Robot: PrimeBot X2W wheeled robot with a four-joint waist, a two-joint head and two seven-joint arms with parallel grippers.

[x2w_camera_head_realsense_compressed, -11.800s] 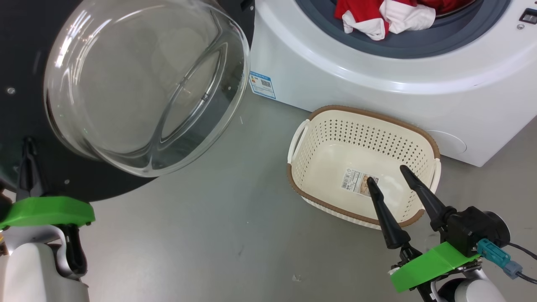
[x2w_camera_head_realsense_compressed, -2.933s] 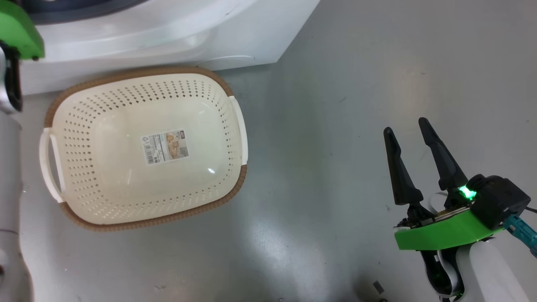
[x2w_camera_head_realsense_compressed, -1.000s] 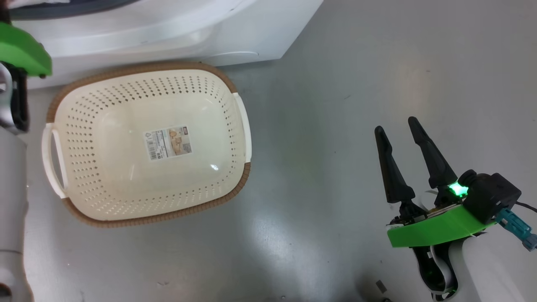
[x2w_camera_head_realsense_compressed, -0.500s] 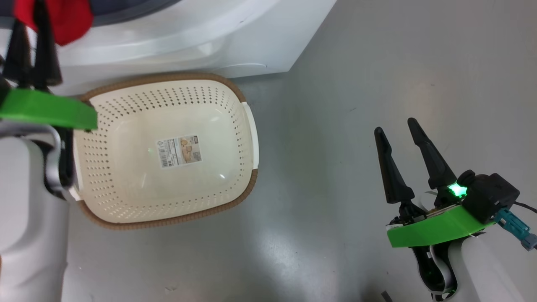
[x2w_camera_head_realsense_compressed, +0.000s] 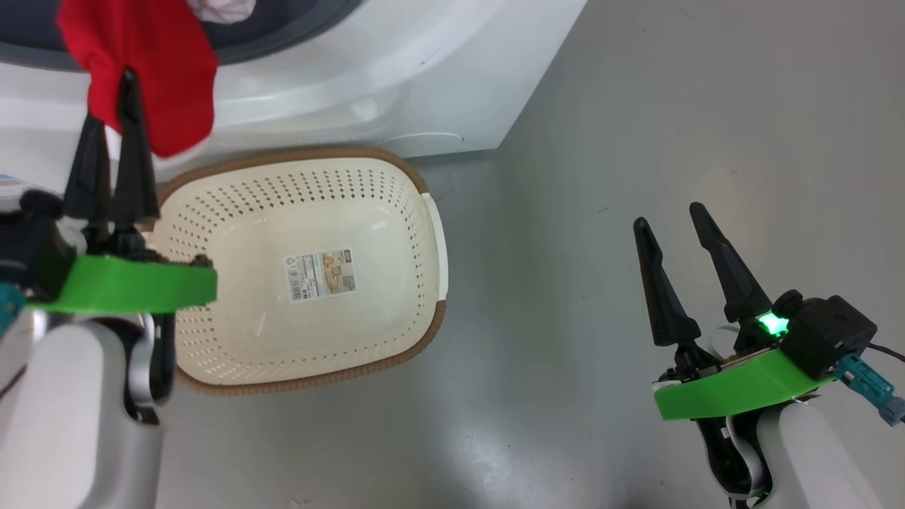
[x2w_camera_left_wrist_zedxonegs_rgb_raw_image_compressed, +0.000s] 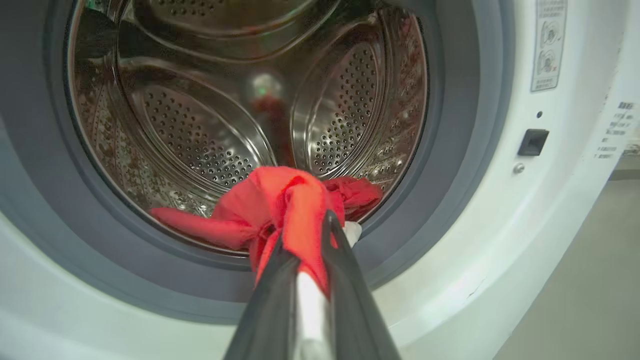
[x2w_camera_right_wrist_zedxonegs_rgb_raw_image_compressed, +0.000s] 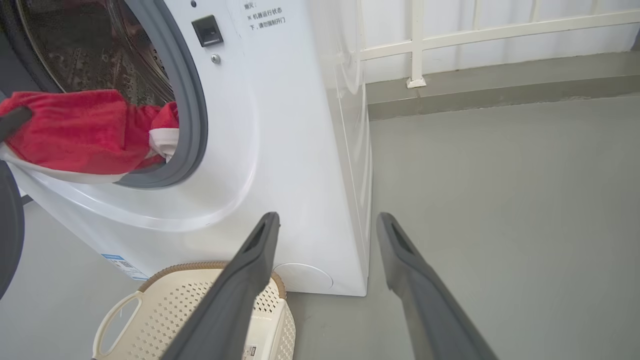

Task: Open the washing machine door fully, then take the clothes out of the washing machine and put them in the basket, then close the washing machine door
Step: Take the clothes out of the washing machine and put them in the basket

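Observation:
My left gripper point(x2w_camera_head_realsense_compressed: 109, 99) is shut on the clothes point(x2w_camera_head_realsense_compressed: 152, 71), a red garment hanging from the washing machine point(x2w_camera_head_realsense_compressed: 396, 92) mouth above the basket's far left corner. In the left wrist view the gripper point(x2w_camera_left_wrist_zedxonegs_rgb_raw_image_compressed: 305, 235) pinches the red clothes point(x2w_camera_left_wrist_zedxonegs_rgb_raw_image_compressed: 280, 195), which trail over the grey rubber ring point(x2w_camera_left_wrist_zedxonegs_rgb_raw_image_compressed: 450, 150) from the steel drum point(x2w_camera_left_wrist_zedxonegs_rgb_raw_image_compressed: 200, 130). The cream basket point(x2w_camera_head_realsense_compressed: 396, 233) stands empty on the floor against the machine's front. My right gripper point(x2w_camera_head_realsense_compressed: 668, 213) hangs open over bare floor to the basket's right. The washing machine door point(x2w_camera_right_wrist_zedxonegs_rgb_raw_image_compressed: 7, 225) shows as a dark rim at the far left.
Grey floor point(x2w_camera_head_realsense_compressed: 636, 106) stretches open to the right of the machine and the basket. A white railing point(x2w_camera_right_wrist_zedxonegs_rgb_raw_image_compressed: 415, 45) and a low kerb run behind the machine. A small blue label point(x2w_camera_right_wrist_zedxonegs_rgb_raw_image_compressed: 122, 265) sits low on the machine's front.
The head camera has shifted. My left gripper has drawn back out of the drum with the red garment, toward the basket. The right gripper has stayed open but moved.

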